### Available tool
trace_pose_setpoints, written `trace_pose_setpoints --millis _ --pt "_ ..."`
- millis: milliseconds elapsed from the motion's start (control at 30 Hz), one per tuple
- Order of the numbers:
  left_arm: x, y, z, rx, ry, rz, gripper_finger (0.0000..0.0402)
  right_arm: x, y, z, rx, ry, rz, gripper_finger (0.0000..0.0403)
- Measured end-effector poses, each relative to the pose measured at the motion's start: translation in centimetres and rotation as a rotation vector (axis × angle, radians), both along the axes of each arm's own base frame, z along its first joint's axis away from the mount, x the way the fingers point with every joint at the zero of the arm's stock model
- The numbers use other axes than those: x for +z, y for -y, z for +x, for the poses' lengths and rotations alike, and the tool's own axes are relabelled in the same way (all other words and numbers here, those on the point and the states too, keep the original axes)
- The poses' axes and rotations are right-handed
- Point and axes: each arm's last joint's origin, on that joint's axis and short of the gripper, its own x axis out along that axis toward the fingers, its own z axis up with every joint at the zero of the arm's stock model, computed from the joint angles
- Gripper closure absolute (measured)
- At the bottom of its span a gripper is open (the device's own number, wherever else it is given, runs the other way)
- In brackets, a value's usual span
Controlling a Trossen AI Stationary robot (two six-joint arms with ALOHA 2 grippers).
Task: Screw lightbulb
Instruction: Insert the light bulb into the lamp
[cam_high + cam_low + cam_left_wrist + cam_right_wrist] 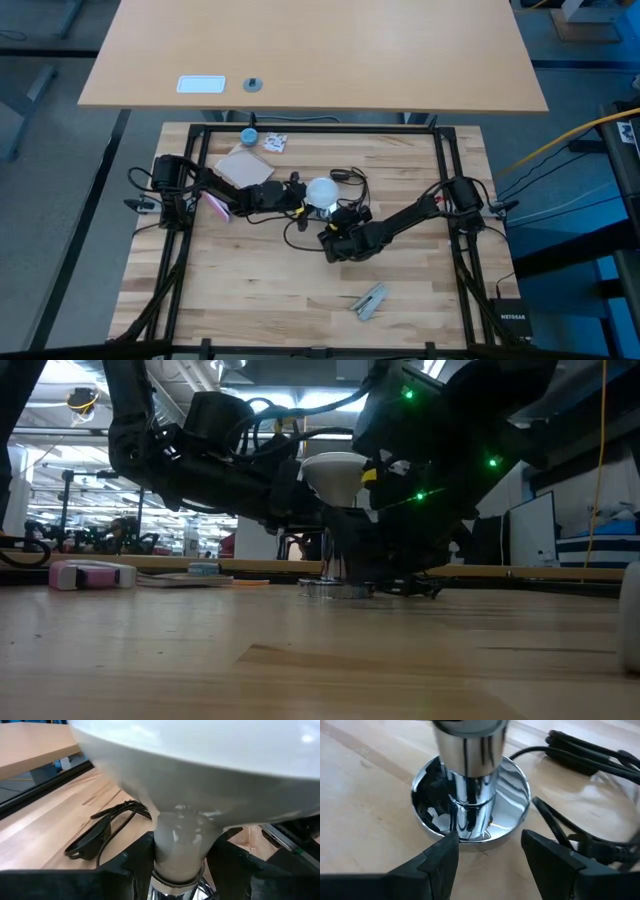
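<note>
lightbulb point(322, 191) upright at table centre, long axis vertical, neck down in chrome socket point(470, 795); left gripper point(175, 865) from 9 o'clock, fingers clamped on its neck; right gripper point(490, 857) from 4 o'clock, low, fingers apart just short of lamp base point(517, 815), holding nothing.

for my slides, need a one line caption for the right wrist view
Right hand open at the chrome lamp base, fingers just short of its rim, black cord coiled on the table beside it.
</note>
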Motion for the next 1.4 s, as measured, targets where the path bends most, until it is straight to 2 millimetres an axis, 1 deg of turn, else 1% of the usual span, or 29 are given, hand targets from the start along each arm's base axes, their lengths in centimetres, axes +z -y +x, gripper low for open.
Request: trace_pose_setpoints --millis 200,333,500,667,800,967,1067,1233,1333,1400 --pt "0.0 0.0 0.0 -0.007 0.000 -0.002 0.0245 -0.3 0.6 -0.9 -0.093 -0.008 -0.074 0.0178" --pt "0.0 0.5 0.0 -0.071 -0.002 -0.022 0.0245 -0.4 1.2 -1.4 -0.142 -0.020 -0.104 0.0178" --pt "-0.1 0.6 0.0 -0.070 -0.004 -0.020 0.0245 -0.4 1.5 -1.4 -0.153 -0.025 -0.088 0.0178" --pt "-0.1 0.7 0.0 -0.060 -0.005 -0.013 0.0245 0.0 1.3 -1.4 -0.147 -0.017 -0.095 0.0178" --pt "-0.1 0.7 0.0 -0.053 -0.005 -0.011 0.0245 1.2 0.4 -1.7 -0.116 -0.005 -0.107 0.0178" --pt "-0.1 0.7 0.0 -0.047 -0.005 -0.009 0.0245 3.8 -1.4 -2.3 -0.032 0.028 -0.126 0.0178" --pt "0.0 0.6 0.0 -0.046 -0.004 -0.009 0.0245 5.0 -2.6 -2.4 0.016 0.066 -0.119 0.0178" --pt "0.0 0.6 0.0 -0.043 -0.003 -0.008 0.0245 5.5 -4.1 -2.1 0.078 0.123 -0.066 0.0178" --pt "0.0 0.6 0.0 -0.042 -0.002 -0.008 0.0245 5.4 -4.7 -1.9 0.137 0.117 -0.002 0.0178" --pt "0.0 0.6 0.0 -0.042 -0.002 -0.008 0.0245 5.1 -4.8 -1.6 0.167 0.102 0.011 0.0178"
